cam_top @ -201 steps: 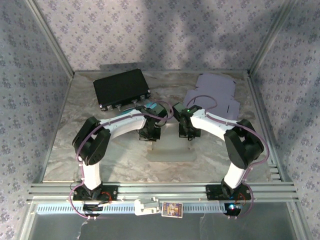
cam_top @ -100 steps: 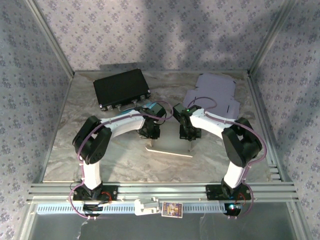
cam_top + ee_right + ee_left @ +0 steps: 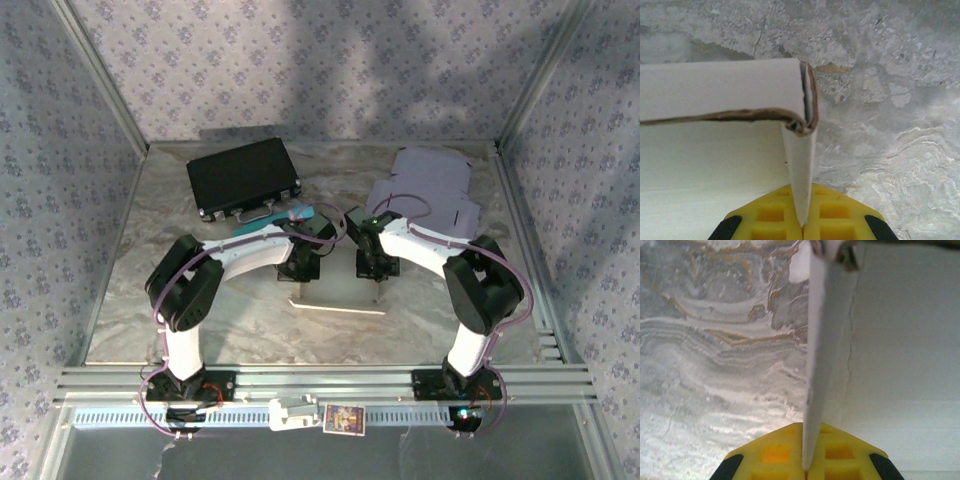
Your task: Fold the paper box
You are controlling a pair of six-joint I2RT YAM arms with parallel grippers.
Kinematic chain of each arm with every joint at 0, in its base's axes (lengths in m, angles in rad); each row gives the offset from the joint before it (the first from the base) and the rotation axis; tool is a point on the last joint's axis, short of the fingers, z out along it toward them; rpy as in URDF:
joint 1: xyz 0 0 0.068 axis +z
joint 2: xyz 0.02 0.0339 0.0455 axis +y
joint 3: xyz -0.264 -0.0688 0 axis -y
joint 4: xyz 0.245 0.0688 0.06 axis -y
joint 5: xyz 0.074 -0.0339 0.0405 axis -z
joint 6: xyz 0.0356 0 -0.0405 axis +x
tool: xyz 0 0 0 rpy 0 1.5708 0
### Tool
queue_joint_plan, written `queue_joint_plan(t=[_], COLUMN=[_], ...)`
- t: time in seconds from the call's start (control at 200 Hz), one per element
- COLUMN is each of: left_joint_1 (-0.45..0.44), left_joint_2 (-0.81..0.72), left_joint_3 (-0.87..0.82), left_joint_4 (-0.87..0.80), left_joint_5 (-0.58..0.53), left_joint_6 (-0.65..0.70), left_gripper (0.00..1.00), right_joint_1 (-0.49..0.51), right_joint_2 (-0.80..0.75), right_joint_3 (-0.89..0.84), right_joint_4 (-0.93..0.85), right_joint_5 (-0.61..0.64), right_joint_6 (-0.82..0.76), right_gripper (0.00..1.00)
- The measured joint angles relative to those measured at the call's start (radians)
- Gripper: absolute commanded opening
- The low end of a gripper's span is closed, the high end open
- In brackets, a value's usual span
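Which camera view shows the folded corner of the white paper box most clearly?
Right wrist view: the paper box's folded corner is close, its layers visible. Left wrist shows one wall edge-on; top external, the box, small and pale.

paper box (image 3: 715,90) white | fingers (image 3: 772,452) yellow | table (image 3: 200,300) grey marbled | case (image 3: 243,177) black

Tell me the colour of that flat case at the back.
Black case, clearest in the top external view.

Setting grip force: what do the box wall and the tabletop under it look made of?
Paper box wall: matte white paperboard, probably; its brown raw edge shows layered plies. Tabletop: grey marble-patterned surface, slight sheen; stone or printed film, cannot tell.
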Motion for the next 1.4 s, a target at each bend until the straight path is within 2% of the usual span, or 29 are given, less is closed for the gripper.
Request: queue_joint_plan(t=[0.115, 0.205, 0.36, 0.62, 0.919, 1.249, 1.399], left_joint_1=[-0.023, -0.026, -0.008, 0.050, 0.079, 0.078, 0.060], left_joint_2=[0.033, 0.036, 0.003, -0.040, -0.077, -0.095, -0.095], left_joint_3=[0.064, 0.060, -0.024, -0.076, -0.107, -0.116, -0.116], left_joint_4=[-0.071, -0.066, 0.058, 0.227, 0.261, 0.209, 0.176], left_joint_5=[-0.050, -0.053, -0.028, 0.074, 0.126, 0.103, 0.067], left_joint_6=[-0.052, -0.057, -0.032, 0.061, 0.105, 0.112, 0.119], left_gripper=[0.00, 0.19, 0.34, 0.41, 0.41, 0.32, 0.24], right_joint_1=[-0.002, -0.003, -0.002, -0.005, -0.005, -0.005, -0.005], right_joint_2=[-0.002, -0.015, -0.035, -0.044, -0.047, -0.048, -0.050], right_joint_3=[-0.005, -0.021, -0.051, -0.061, -0.061, -0.061, -0.061], right_joint_4=[0.003, 0.017, 0.019, 0.030, 0.037, 0.037, 0.038], right_joint_5=[-0.010, -0.018, -0.017, -0.018, -0.017, -0.016, -0.015], right_joint_6=[0.006, 0.005, -0.013, -0.048, -0.062, -0.061, -0.061], right_gripper=[0.00, 0.00, 0.00, 0.00, 0.00, 0.00, 0.00])
